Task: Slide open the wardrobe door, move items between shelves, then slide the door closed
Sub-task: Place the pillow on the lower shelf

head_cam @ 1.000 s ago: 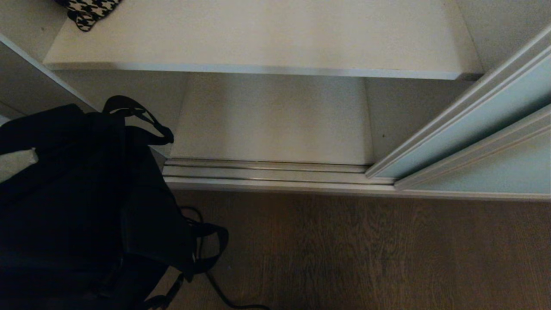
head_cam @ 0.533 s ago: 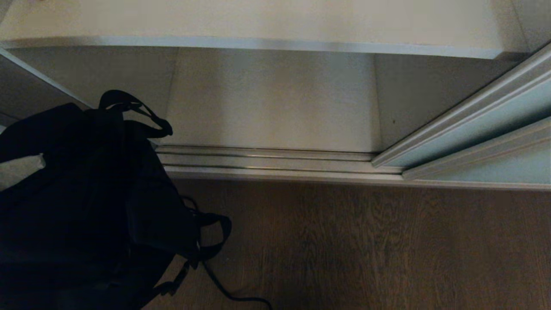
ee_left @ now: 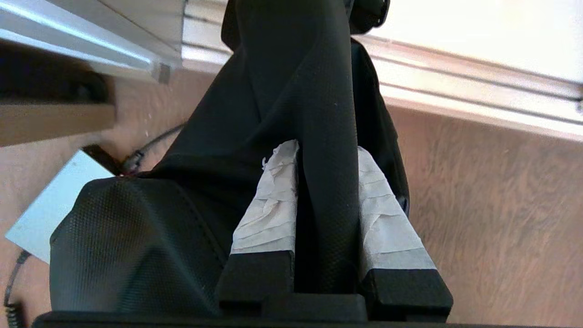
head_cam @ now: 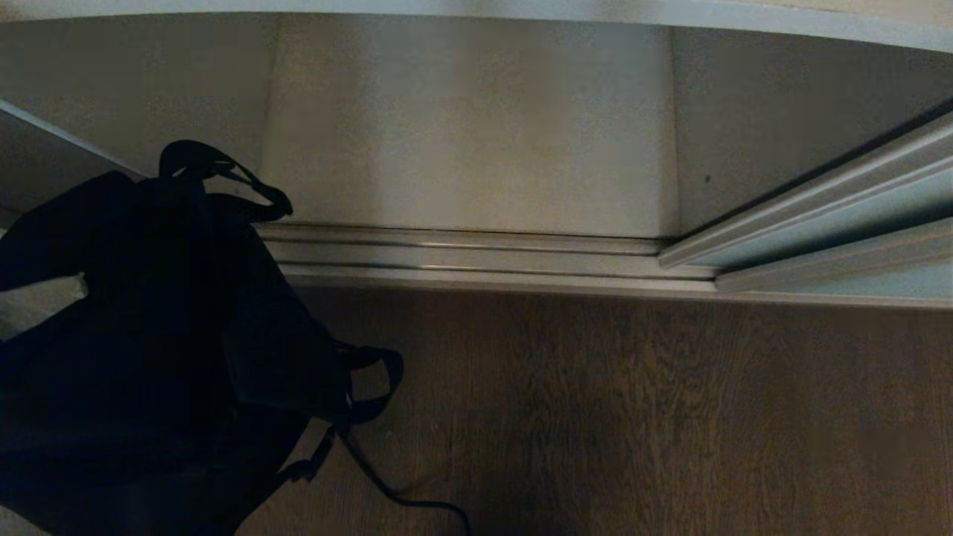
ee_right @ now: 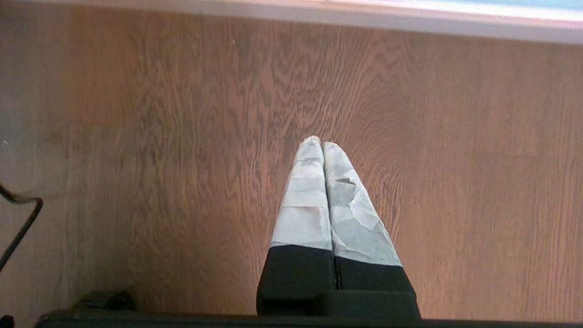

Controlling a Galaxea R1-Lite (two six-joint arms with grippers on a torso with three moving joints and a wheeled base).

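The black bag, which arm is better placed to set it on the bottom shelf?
Left, probably. The left gripper is shut on the black bag, which hangs just in front of the wardrobe's bottom shelf. The right gripper is shut and empty, pointing at the wood floor.

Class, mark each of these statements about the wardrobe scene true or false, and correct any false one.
1. The left gripper is shut on a strap of the black bag. True.
2. The right gripper holds a second bag. False: it is shut on nothing, above the wooden floor.
3. The sliding wardrobe door covers the whole opening. False: it stands at the right, the opening bare.
4. The floor track lies between floor and wardrobe interior. True.
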